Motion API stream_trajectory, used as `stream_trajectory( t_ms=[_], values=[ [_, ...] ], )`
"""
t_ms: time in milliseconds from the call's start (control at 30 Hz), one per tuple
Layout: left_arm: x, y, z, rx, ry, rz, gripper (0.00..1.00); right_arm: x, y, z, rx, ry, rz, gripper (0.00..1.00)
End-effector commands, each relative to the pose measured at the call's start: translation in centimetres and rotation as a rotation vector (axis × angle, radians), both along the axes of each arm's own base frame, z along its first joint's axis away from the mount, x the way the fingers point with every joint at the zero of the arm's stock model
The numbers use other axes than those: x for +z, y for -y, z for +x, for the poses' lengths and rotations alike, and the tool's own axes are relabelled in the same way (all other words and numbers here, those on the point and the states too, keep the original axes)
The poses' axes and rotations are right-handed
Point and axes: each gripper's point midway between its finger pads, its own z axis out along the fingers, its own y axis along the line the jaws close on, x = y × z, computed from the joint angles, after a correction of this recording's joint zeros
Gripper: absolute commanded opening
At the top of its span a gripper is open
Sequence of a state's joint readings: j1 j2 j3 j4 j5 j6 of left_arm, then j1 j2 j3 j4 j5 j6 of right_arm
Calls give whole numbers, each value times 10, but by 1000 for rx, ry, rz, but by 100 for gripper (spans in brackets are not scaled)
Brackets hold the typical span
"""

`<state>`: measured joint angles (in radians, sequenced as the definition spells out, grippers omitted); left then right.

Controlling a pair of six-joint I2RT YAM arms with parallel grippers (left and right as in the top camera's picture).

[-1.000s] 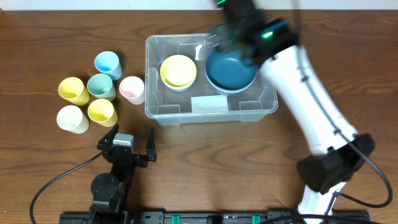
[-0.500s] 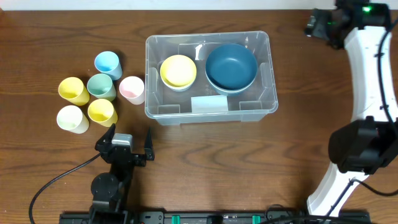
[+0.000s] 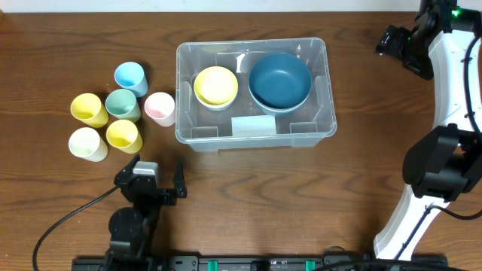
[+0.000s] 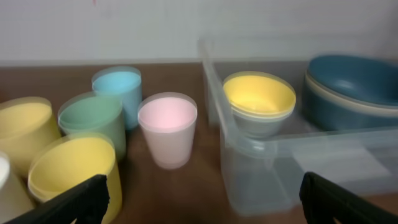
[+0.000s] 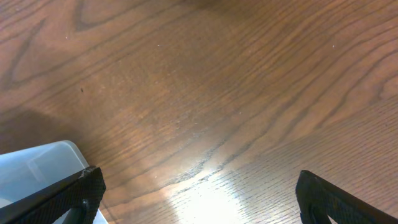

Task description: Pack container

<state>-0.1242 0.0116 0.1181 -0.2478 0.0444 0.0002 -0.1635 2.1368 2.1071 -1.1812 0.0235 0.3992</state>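
The container [image 3: 255, 140], a large clear bin, stands mid-table. In it lie a yellow bowl [image 3: 216, 85] on the left and a dark blue bowl [image 3: 280, 80] on the right. Several cups stand left of it: blue [image 3: 129, 76], green [image 3: 122, 105], pink [image 3: 159, 108], white [image 3: 86, 143] and two yellow [image 3: 88, 109]. My left gripper [image 3: 153, 179] is open near the front edge, facing the cups and the container [image 4: 261, 177]. At the far right, my right gripper [image 3: 395, 45] is open over bare wood, well clear of the bin, whose corner [image 5: 37, 165] shows.
The pink cup [image 4: 168, 127] stands closest to the container's left wall, with the green cup [image 4: 93, 121] and a yellow cup [image 4: 71, 168] beside it. The right arm's white links [image 3: 452, 98] run down the table's right side to its base [image 3: 440, 173].
My right gripper was over the blue bowl in the container; it has pulled away to the far right, leaving the bowl in the bin. The left gripper has barely shifted.
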Motion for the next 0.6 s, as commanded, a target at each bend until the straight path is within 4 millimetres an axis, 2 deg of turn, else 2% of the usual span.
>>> stream_trajectory(
  t_ms=[0, 133, 233, 367, 567],
  values=[
    [47, -5, -13, 40, 31, -118, 98, 3, -4, 1, -6, 11, 16, 99],
    [87, -7, -33, 51, 0, -156, 98, 3, -4, 1, -5, 10, 16, 99],
    [101, -7, -36, 64, -82, -172, 98, 3, -5, 2, -3, 10, 16, 99],
    [94, -6, -25, 86, -294, -146, 98, 3, -5, 2, -3, 10, 16, 99],
    [74, 1, 6, 88, -607, -91, 98, 3, -5, 2, -3, 11, 16, 99]
  ],
)
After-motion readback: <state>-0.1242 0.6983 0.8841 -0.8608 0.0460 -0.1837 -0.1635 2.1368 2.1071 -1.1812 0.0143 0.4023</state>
